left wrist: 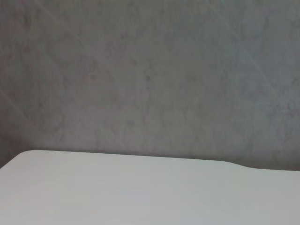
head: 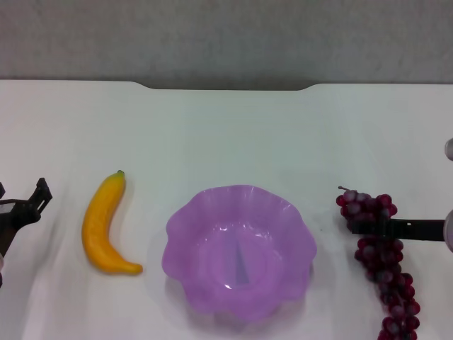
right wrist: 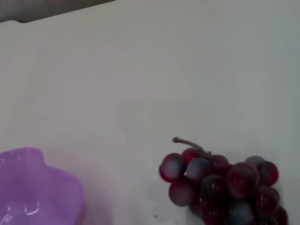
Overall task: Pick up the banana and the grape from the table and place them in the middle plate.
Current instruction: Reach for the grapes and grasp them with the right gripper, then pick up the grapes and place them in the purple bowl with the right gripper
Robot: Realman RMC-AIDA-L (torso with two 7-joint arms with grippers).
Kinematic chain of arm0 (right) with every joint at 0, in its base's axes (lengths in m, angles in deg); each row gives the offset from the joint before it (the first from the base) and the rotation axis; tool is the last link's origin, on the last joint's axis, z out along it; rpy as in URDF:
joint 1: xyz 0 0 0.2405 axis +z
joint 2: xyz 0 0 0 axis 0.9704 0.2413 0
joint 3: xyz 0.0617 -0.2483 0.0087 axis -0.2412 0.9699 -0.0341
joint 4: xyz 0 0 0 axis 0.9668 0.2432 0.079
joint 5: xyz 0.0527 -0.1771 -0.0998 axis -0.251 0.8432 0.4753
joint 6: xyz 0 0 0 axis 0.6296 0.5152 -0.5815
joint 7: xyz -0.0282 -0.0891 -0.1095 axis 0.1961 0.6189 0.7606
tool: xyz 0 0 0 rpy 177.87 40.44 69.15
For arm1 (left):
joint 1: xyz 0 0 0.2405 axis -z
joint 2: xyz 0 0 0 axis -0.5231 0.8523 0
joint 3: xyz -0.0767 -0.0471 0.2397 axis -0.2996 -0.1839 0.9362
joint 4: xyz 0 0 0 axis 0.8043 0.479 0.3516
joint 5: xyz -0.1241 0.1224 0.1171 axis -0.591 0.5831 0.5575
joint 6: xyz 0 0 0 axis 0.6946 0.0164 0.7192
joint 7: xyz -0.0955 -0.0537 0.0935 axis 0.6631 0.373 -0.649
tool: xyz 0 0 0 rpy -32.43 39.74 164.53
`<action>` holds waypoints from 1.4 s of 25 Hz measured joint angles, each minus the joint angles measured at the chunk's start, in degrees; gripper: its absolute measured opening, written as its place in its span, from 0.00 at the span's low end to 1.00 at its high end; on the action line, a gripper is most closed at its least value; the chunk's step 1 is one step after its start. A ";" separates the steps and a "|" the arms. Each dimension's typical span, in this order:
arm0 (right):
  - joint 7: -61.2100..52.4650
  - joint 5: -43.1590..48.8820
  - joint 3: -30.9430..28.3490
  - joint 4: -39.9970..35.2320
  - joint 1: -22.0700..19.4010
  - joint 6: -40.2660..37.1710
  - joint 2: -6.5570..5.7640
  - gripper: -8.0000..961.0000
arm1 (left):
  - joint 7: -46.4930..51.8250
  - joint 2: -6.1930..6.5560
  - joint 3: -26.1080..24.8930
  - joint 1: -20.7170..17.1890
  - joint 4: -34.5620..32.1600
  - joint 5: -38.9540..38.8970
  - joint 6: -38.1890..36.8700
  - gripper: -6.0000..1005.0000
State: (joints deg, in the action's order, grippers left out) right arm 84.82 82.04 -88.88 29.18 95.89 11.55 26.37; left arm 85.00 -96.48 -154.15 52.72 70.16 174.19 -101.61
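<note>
The bench (head: 226, 134) is plain white, with no pattern. The middle plate (head: 185, 225) is translucent purple, paler where light catches its wavy rim, with a darker violet streak in its bowl. Left of the plate, the banana (head: 103, 223) is yellow shading to orange, with a small dark green tip at its far end. Right of the plate, the grape (head: 386, 258) is glossy dark red-purple, some berries dusted grey-blue, on a thin brown stem. Beyond the bench, the wall (head: 226, 39) is mottled grey.
</note>
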 joint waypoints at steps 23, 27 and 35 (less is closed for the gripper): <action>6.35 -0.07 -1.92 -8.97 3.73 -4.05 0.10 0.92 | 0.00 -0.01 0.00 0.35 -0.01 0.00 0.00 0.83; 6.94 -0.34 -1.92 -9.00 3.76 -4.25 0.10 0.80 | 0.00 -0.08 0.00 0.35 0.00 0.00 0.00 0.83; 9.09 -0.62 -1.95 -9.07 3.78 -4.34 0.12 0.54 | 0.00 -0.09 0.07 0.42 -0.01 0.00 0.42 0.83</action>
State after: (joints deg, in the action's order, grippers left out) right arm 93.91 81.42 -90.83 20.11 99.68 7.21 26.49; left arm 85.00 -96.57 -154.08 53.14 70.15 174.19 -101.19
